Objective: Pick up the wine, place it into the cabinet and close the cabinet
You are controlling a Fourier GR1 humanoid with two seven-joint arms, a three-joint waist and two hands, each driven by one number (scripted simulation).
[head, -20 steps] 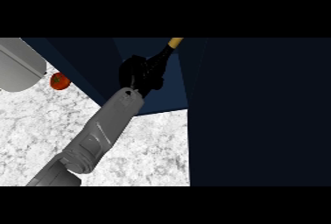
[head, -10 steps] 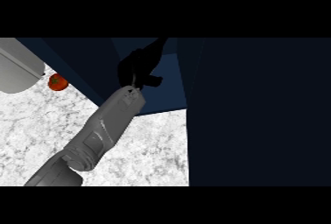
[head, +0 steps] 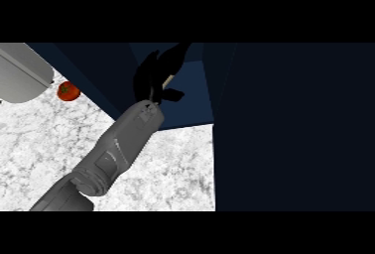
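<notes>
Black left hand [head: 155, 74] inside dark navy cabinet opening [head: 192, 104], fingers extended toward 1 o'clock. Pale sliver [head: 167, 81] between fingers possibly wine bottle; long axis unclear. Grip: cannot tell. Right hand unseen. Red tomato [head: 67, 91] at 9 o'clock.

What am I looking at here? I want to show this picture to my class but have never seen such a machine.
This is the view from a humanoid robot's head, looking steeply down at a speckled white kitchen counter. The grey tube rising from the lower left is its forearm, ending in a black robot hand. That hand reaches into the dark blue cabinet, its fingers opened out on either side of something with a pale sliver showing, probably the wine bottle, mostly hidden. A red tomato-like fruit lies on the counter at upper left, beside a grey rounded object that I cannot identify. The large dark panel on the right looks like the cabinet's door. Only one hand is visible.
</notes>
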